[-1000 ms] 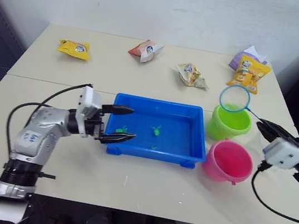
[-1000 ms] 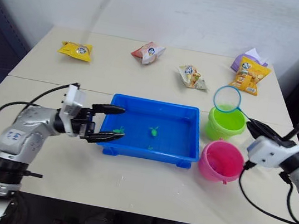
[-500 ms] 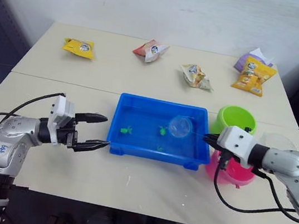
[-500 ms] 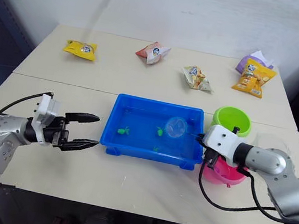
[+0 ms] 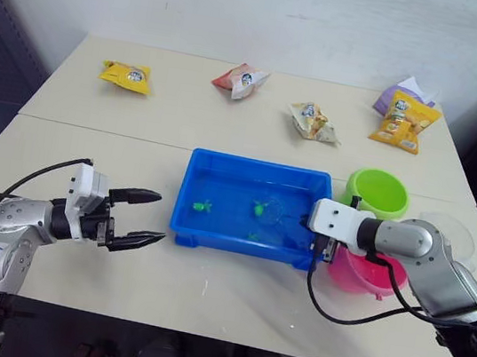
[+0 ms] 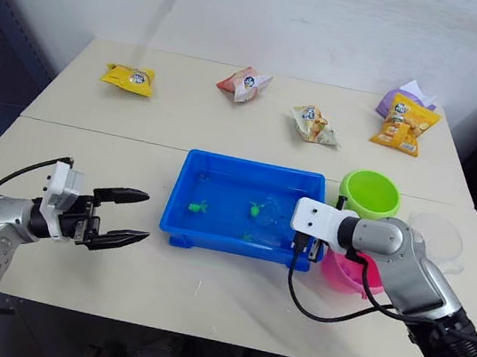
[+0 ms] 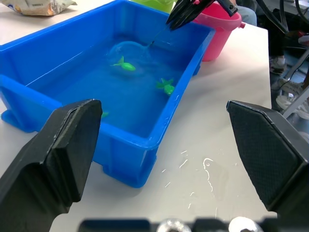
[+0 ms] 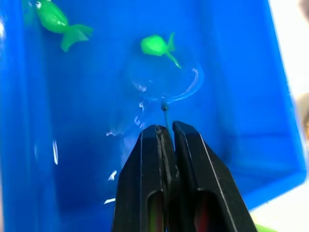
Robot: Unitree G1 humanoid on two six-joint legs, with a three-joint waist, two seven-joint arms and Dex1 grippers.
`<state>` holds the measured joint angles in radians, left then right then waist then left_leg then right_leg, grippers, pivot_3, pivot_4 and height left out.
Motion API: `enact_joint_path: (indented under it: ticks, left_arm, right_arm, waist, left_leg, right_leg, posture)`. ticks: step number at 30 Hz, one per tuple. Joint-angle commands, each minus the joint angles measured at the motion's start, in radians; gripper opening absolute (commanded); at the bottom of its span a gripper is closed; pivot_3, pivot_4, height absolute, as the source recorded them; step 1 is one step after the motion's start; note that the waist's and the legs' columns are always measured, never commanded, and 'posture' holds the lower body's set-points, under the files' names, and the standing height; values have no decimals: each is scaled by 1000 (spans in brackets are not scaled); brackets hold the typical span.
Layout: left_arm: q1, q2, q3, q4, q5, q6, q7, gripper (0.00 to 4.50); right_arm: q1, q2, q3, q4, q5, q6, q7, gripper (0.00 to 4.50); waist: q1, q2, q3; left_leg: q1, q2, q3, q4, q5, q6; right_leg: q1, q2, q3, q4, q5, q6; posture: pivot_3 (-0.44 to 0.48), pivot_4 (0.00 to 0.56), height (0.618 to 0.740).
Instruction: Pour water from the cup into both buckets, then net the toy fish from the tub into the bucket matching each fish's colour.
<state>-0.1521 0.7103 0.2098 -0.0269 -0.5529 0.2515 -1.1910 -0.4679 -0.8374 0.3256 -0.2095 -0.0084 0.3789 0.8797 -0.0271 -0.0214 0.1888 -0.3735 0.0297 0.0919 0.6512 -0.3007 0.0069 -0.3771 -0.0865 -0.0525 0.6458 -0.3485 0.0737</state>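
Observation:
The blue tub (image 5: 211, 239) holds water and three small green toy fish, one at the left (image 5: 202, 206), one in the middle (image 5: 258, 207) and one near the front wall (image 5: 252, 234). My right gripper (image 8: 165, 129) is shut on the net's thin handle at the tub's right end. The net's hoop (image 8: 164, 79) lies under water, just short of a green fish (image 8: 157, 46). The lime green bucket (image 5: 377, 192) stands right of the tub, and the pink bucket (image 5: 359, 273) sits in front of it, partly hidden by my right arm. The clear cup (image 5: 450, 233) stands further right. My left gripper (image 5: 161, 217) is open and empty, left of the tub.
Several snack bags lie along the far side of the table: yellow (image 5: 127, 77), red and white (image 5: 238, 79), pale (image 5: 312, 122), orange (image 5: 404, 119). Water drops mark the table in front of the tub (image 7: 205, 164). My right arm's cable loops over the table near the pink bucket.
My right gripper carried the net from above the green bucket to the tub and dipped the hoop under water. My left gripper drew back leftward from the tub's left wall.

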Motion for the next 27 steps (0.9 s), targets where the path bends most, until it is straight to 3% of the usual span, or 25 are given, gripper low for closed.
enact_joint_path:
  ticks: [1,6,10,15,27]
  left_arm:
    - [-5,14,18,-47,-16,8,9,4461]
    - [4,15,18,-75,-26,39,17,4461]
    - [9,14,18,-98,-32,61,23,4461]
    - [8,9,15,-110,-33,74,27,4461]
    - [1,2,15,-114,-33,79,41,4461]
  right_arm:
    - [1,8,-39,-45,9,44,10,0]
    - [17,-17,-62,-63,-4,68,28,0]
    - [14,-96,-61,-55,-4,48,116,0]
    - [-34,-119,-32,-26,5,10,215,0]
    - [-171,20,32,66,41,-19,379,0]
  waist:
    - [-1,0,0]
    - [-1,0,0]
    - [-1,0,0]
    - [-5,0,0]
    - [-4,0,0]
  left_leg:
    - [0,0,0,0,0,0]
    - [0,0,0,0,0,0]
    - [0,0,0,0,0,0]
    - [1,0,0,0,0,0]
    - [1,0,0,0,0,0]
  right_leg:
    - [0,0,0,0,0,0]
    - [0,0,0,0,0,0]
    - [0,0,0,0,0,0]
    - [0,0,0,1,0,0]
    - [0,0,0,1,0,0]
  posture:
    - [0,150,738]
    - [0,150,738]
    - [0,150,738]
    - [0,150,738]
    - [0,150,738]
